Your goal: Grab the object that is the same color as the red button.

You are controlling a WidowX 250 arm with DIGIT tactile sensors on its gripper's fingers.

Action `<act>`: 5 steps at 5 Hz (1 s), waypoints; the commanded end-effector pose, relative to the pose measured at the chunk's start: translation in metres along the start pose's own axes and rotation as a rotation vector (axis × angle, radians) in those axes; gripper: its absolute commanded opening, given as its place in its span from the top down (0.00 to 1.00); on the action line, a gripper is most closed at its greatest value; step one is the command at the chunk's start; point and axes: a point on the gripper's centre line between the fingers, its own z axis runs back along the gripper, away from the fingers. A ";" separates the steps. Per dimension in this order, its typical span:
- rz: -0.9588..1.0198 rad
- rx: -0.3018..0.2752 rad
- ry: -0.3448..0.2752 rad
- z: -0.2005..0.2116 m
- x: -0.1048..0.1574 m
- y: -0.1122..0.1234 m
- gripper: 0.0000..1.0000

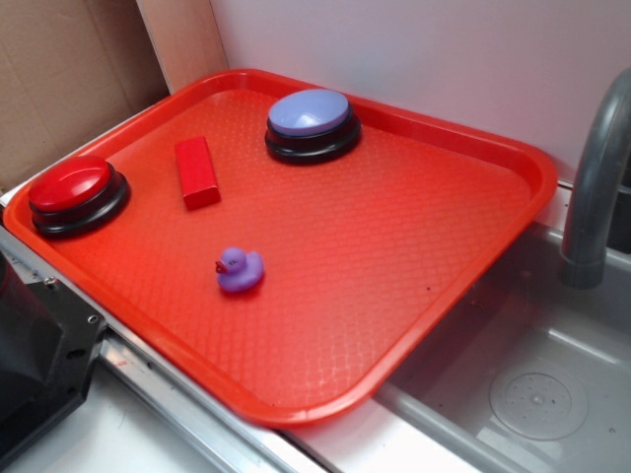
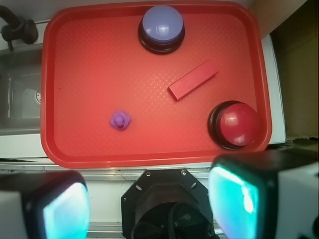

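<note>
Red block (image 2: 193, 79) lies flat on the red tray (image 2: 99, 149), between the red button (image 2: 238, 124) and the lavender button (image 2: 161, 26), touching neither; purple duck (image 2: 120, 120) well apart. Gripper (image 2: 149, 204) sits high off the tray's near edge, jaws spread, nothing held. Block looks rigid, light, smooth, likely not fragile. Best pinch: across the narrow width, mid-length.

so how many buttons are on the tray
2. The red button sits at the tray's left corner beside the red block; the lavender-blue button sits near the far rim. None look hidden.
</note>
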 end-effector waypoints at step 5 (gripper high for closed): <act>0.849 0.015 0.053 -0.139 0.066 0.091 0.00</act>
